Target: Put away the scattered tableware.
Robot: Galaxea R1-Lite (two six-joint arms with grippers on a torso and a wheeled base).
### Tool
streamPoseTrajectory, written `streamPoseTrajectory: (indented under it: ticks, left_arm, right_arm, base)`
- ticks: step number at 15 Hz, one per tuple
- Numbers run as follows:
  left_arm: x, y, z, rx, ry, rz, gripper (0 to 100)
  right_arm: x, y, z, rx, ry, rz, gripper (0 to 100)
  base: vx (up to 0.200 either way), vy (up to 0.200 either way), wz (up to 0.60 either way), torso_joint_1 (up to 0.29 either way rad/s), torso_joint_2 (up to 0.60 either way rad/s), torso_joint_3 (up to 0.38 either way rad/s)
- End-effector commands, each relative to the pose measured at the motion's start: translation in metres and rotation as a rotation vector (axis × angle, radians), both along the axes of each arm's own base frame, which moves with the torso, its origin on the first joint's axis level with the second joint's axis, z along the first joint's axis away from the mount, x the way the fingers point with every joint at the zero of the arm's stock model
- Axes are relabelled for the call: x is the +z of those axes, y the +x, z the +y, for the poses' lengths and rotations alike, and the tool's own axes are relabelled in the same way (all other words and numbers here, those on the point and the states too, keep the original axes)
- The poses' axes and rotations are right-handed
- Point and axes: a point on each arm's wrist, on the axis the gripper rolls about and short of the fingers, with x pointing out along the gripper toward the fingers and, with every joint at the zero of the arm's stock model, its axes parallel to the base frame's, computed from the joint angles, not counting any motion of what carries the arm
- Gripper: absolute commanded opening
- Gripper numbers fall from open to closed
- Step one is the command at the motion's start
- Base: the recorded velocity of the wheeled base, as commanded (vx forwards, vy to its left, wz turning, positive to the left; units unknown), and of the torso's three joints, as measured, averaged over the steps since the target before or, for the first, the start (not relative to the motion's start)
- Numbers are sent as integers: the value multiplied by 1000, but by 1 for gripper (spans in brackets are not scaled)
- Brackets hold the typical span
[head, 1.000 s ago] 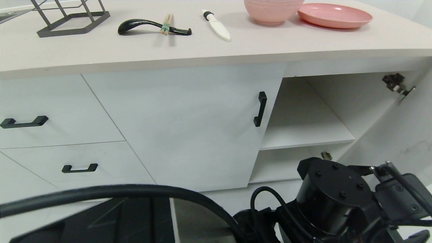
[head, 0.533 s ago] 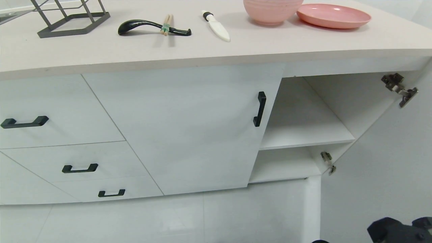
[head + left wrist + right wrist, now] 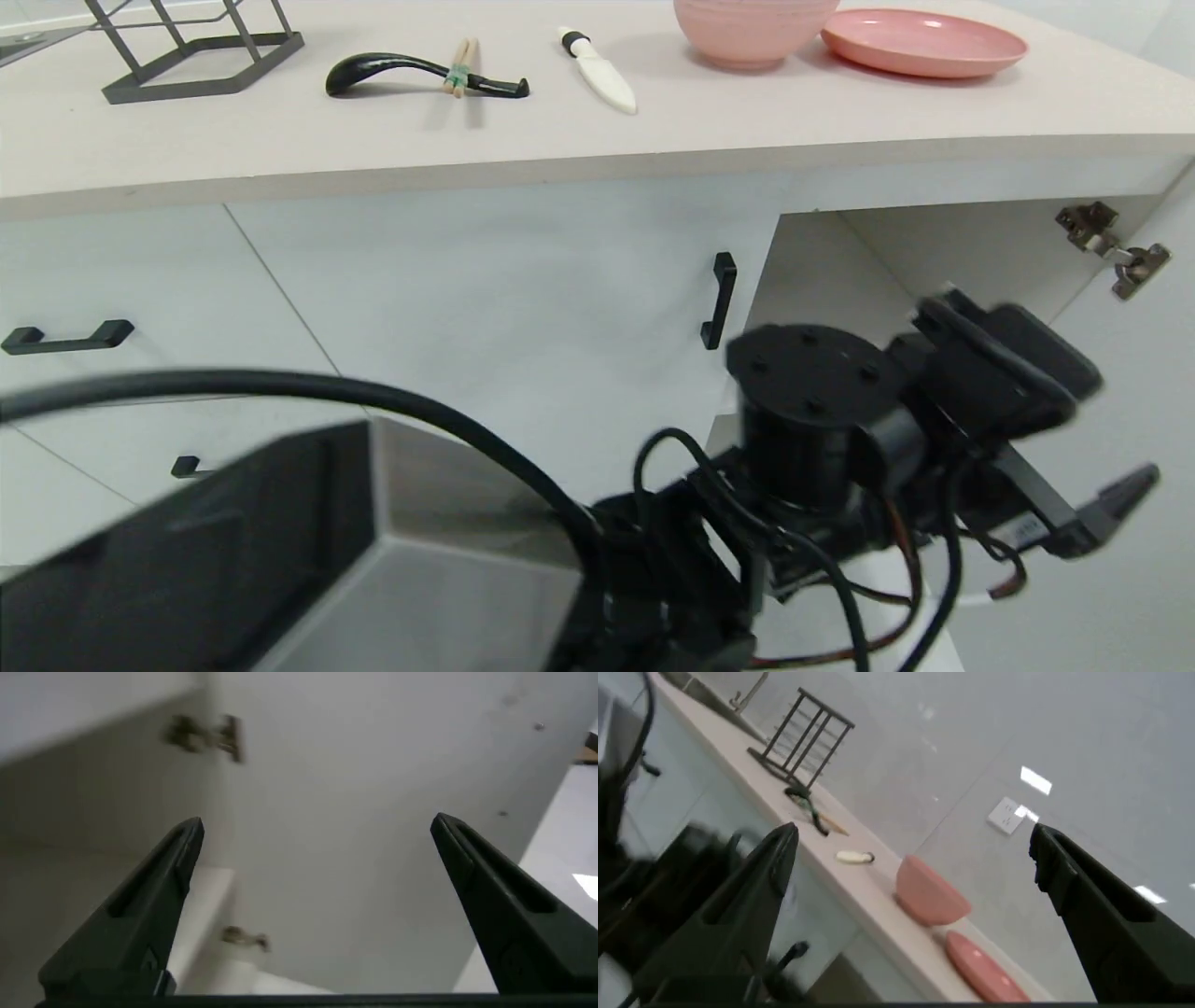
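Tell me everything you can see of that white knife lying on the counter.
The white knife lies flat on the pale countertop, between the black spoon and the pink bowl, apart from both. It looks smooth and cream-white, perhaps ceramic or plastic, with a black band near its far end. Its rounded tip points toward the counter's front edge, at a slight angle. Only the countertop touches it.

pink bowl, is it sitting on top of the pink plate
No, the pink bowl stands directly on the countertop, beside the pink plate rather than on it.
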Motion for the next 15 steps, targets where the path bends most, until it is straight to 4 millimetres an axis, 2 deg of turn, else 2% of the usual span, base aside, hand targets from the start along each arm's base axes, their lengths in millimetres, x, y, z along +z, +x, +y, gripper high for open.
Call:
streamPoseTrajectory:
  ticks: [1,3,5,6,8,9,10,11,13,15]
  left_arm:
    - [69,6,105,136,-112,-65,100]
    - [85,-5,162,206,-132,-82,100]
    - [101,-25,218,274,-168,-113,100]
    - [104,-42,249,306,-183,-127,100]
    - [108,-72,303,390,-224,-172,100]
    - [113,-104,348,500,-262,-253,100]
    - [111,-131,374,565,-302,-308,100]
    - [103,-160,395,617,-346,-361,100]
    - [68,-214,424,719,-418,-477,100]
    - [22,-246,432,804,-428,-513,100]
  right_arm:
    - [-23,1,0,5,-8,75,100]
    - [-39,-6,0,1,-10,109,100]
    - [-66,-14,-1,2,-17,178,100]
    - [-81,-19,-2,3,-19,213,100]
    - [-92,-26,-2,-1,-12,232,100]
    - [-94,-29,-4,-40,19,244,100]
    - [-97,-32,-5,-67,37,263,100]
    - [-100,-39,-5,-91,47,270,100]
    - [-114,-67,-6,-130,56,238,100]
    - [-142,-92,-6,-140,64,252,100]
  base:
    - [0,0,0,0,0,0]
    - [0,0,0,0,0,0]
    - [0,0,0,0,0,0]
    - [0,0,0,0,0,0]
    - [0,0,0,0,0,0]
    - [0,0,0,0,0,0]
    - [0,0,0,0,0,0]
    - [0,0,0,0,0,0]
    - [0,0,0,0,0,0]
    - [0,0,0,0,0,0]
